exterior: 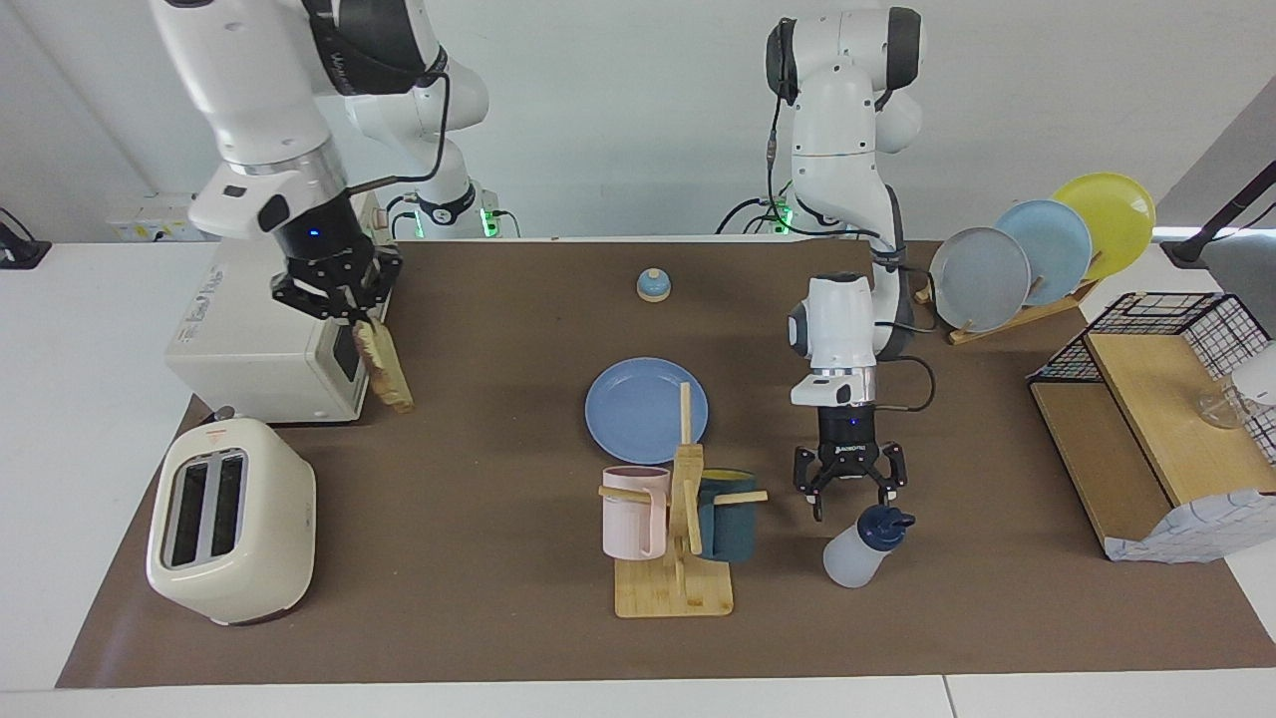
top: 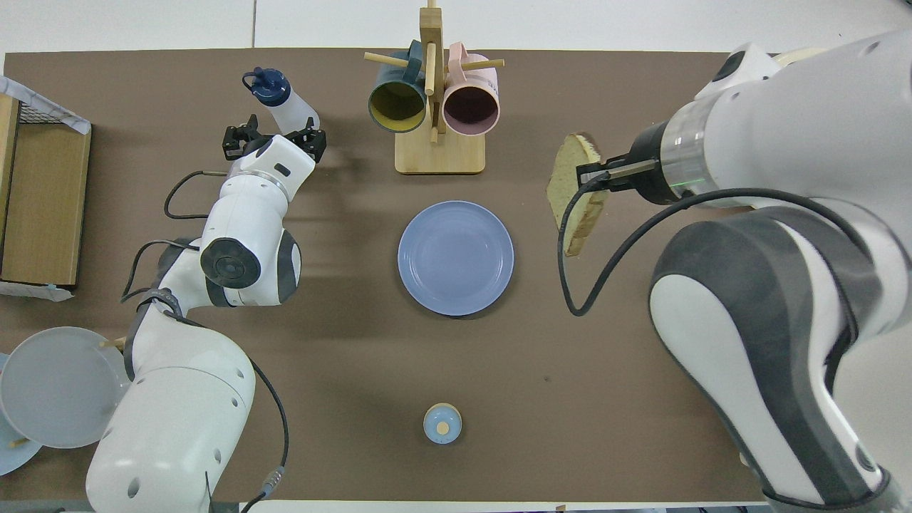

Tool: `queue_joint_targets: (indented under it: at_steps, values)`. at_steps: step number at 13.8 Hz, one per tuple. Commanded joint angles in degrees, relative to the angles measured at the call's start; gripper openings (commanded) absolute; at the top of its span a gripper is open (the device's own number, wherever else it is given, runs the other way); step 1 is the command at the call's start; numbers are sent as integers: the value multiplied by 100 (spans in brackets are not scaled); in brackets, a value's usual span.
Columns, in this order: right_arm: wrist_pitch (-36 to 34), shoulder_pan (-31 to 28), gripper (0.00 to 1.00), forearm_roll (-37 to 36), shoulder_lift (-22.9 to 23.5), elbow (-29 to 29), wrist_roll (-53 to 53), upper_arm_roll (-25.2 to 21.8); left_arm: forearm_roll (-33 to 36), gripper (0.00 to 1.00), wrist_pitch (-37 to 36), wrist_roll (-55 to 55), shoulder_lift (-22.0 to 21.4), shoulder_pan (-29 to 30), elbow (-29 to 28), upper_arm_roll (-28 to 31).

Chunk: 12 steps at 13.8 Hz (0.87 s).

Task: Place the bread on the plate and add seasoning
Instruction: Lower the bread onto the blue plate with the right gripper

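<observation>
Right gripper (exterior: 351, 311) clamped on bread (exterior: 387, 367), slice hanging on edge in the air, toward the right arm's end from empty plate (exterior: 646, 411). Toast looks light, stiff, crumbly (pinch gently near crust). Left gripper (exterior: 849, 489) spread beside seasoning (exterior: 863, 545), probably slippery plastic.

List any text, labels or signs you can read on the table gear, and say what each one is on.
Nothing reads cleanly.
Boxy cream-white appliance by the right gripper, which holds the toasted bread slice: dark print along its top edge, too blurred to read.
Cream two-slot toaster: small red triangle sign on top, no legible text.
Left gripper body: white lettering, too small to read.
Right arm's dark joint band: lettering, unreadable.
</observation>
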Motion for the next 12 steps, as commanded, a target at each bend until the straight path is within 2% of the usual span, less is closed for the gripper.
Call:
queue_joint_targets:
  at_steps: [1, 3, 5, 9, 10, 12]
  values:
    - [1095, 560, 0, 253, -30, -836, 580, -24, 223, 100, -466, 11, 255, 76, 518, 38]
    - [1799, 1035, 0, 253, 128, -1136, 1011, -24, 224, 100, -484, 11, 255, 85, 544, 38]
    - [2092, 1362, 0, 253, 243, -1312, 1320, -24, 207, 100, -502, -33, 255, 173, 571, 20]
    - [2855, 1503, 0, 253, 323, -1822, 1251, -15, 145, 100, -450, -357, 457, 226, 597, -23]
    - [2944, 1512, 0, 253, 305, -1901, 1259, -15, 102, 100, -328, -506, 745, 226, 745, -93]
    - [3032, 1512, 0, 253, 296, -1981, 1277, 55, 84, 100, -63, -972, 888, 252, 975, -138]
